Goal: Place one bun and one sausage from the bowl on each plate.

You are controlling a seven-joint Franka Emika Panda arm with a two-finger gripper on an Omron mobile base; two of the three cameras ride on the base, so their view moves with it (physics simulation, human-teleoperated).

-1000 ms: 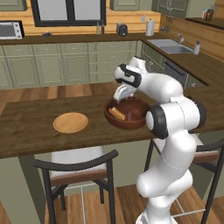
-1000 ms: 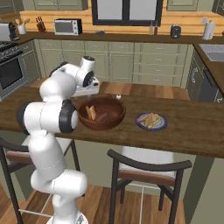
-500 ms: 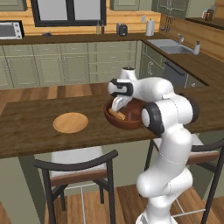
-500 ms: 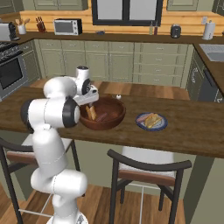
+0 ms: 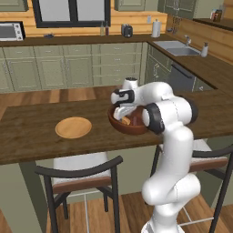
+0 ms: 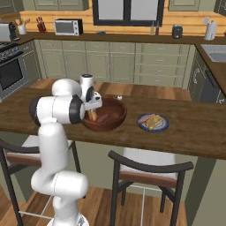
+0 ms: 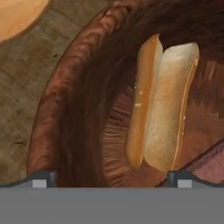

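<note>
Down into the bowl (image 7: 48, 113) went the end effector (image 7: 109, 179), fingers apart around the bun (image 7: 162, 105) lying by the bowl's wall. Closing crooked might squash it or bump the sausage (image 7: 210, 159).

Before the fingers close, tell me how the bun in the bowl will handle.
The bun looks like soft split bread, so it will probably squash under a firm pinch. It seems light. It leans on the bowl's sloped inner wall, so a nudge may slide it downward. The gripper straddles its lower end.
</note>
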